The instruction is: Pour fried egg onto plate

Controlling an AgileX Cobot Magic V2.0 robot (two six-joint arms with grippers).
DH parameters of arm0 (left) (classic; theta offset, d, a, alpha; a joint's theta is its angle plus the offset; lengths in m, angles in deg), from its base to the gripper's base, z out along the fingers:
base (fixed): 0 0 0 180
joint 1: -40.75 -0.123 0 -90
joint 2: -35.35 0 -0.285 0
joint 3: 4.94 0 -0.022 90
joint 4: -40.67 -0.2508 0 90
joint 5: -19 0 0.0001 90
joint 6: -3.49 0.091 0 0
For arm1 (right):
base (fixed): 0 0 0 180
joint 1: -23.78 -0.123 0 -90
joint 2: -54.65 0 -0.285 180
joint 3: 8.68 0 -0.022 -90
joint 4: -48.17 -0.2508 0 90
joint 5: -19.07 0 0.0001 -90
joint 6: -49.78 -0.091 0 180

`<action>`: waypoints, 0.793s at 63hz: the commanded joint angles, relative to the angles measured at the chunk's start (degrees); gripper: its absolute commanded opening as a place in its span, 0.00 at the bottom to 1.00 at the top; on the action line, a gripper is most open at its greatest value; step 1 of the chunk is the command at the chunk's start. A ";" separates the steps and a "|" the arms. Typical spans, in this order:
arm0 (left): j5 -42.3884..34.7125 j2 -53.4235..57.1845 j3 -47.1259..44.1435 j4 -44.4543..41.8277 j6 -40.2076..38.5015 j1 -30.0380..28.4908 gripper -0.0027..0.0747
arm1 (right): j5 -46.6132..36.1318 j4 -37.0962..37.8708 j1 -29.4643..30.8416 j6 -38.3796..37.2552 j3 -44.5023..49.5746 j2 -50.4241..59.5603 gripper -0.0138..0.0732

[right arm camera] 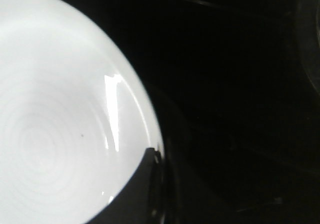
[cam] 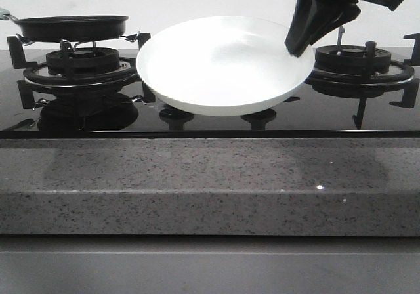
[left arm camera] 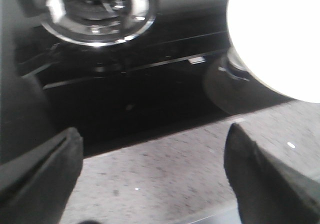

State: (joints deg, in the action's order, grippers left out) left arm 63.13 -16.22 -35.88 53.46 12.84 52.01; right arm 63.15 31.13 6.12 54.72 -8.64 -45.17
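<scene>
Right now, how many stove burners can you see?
2. One burner is on the left under the black frying pan; the other burner is on the right behind the plate. More may be hidden.

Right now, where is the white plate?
In the front view, the plate is held tilted above the stove's middle, between the two burners. The right end effector grips its right rim, and the black frying pan sits on the left burner.

The plate (cam: 223, 67) is showing plain glossy white, the frying pan (cam: 72, 26) and hob (cam: 98, 120) black, the tabletop (cam: 197, 176) speckled grey, the right pincer (cam: 300, 43) black.
</scene>
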 commanded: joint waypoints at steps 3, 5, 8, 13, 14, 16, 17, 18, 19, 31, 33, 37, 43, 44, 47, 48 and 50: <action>-0.08 -5.10 5.76 0.30 -0.75 -5.00 0.80 | -3.01 -1.22 -0.14 0.59 -1.35 2.88 0.02; 0.64 -6.58 6.84 0.30 -0.75 -7.18 0.80 | -3.01 -1.22 -0.14 0.59 -1.35 2.88 0.02; 1.46 -8.80 8.78 0.67 -0.48 -9.96 0.79 | -3.01 -1.22 -0.14 0.59 -1.35 2.88 0.02; 2.70 -12.84 11.79 2.74 0.83 -15.33 0.79 | -3.01 -1.22 -0.14 0.59 -1.35 2.88 0.02; 3.05 -13.56 12.34 3.57 1.56 -16.32 0.79 | -3.01 -1.22 -0.14 0.59 -1.35 2.88 0.02; 3.86 -14.98 13.45 6.41 3.27 -18.31 0.79 | -3.01 -1.22 -0.14 0.59 -1.35 2.88 0.02; 4.17 -16.04 13.99 7.79 4.22 -19.31 0.79 | -3.01 -1.22 -0.14 0.59 -1.35 2.88 0.02; 4.45 -16.74 14.49 9.35 5.24 -20.79 0.79 | -3.01 -1.22 -0.14 0.59 -1.35 2.88 0.02; 4.56 -17.08 14.96 10.17 6.32 -21.27 0.79 | -3.01 -1.22 -0.14 0.59 -1.35 2.88 0.02; 7.96 -25.71 19.73 32.17 20.67 -32.56 0.79 | -3.01 -1.22 -0.14 0.59 -1.35 2.88 0.02; 8.39 -27.02 20.46 35.03 21.99 -33.85 0.79 | -2.95 -1.22 -0.14 0.59 -1.35 2.88 0.02; 9.39 -30.04 21.80 40.56 23.63 -36.27 0.79 | -2.95 -1.22 -0.14 0.59 -1.35 2.88 0.02; 9.53 -34.50 23.85 47.40 25.50 -37.98 0.79 | -2.95 -1.22 -0.14 0.59 -1.35 2.88 0.02; 9.53 -35.19 24.17 48.45 25.60 -38.28 0.79 | -2.95 -1.22 -0.14 0.59 -1.35 2.88 0.02; 9.42 -37.28 25.31 51.14 26.24 -38.39 0.79 | -2.95 -1.22 -0.14 0.59 -1.35 2.88 0.02; 9.41 -37.96 25.65 52.49 26.53 -38.39 0.79 | -2.95 -1.22 -0.14 0.59 -1.35 2.88 0.02; 9.41 -39.71 26.32 53.88 26.80 -38.39 0.79 | -2.95 -1.22 -0.14 0.59 -1.35 2.88 0.02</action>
State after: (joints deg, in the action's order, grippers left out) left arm 73.43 -54.06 -12.96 98.51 38.02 13.90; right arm 63.15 31.13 6.12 54.83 -8.64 -45.17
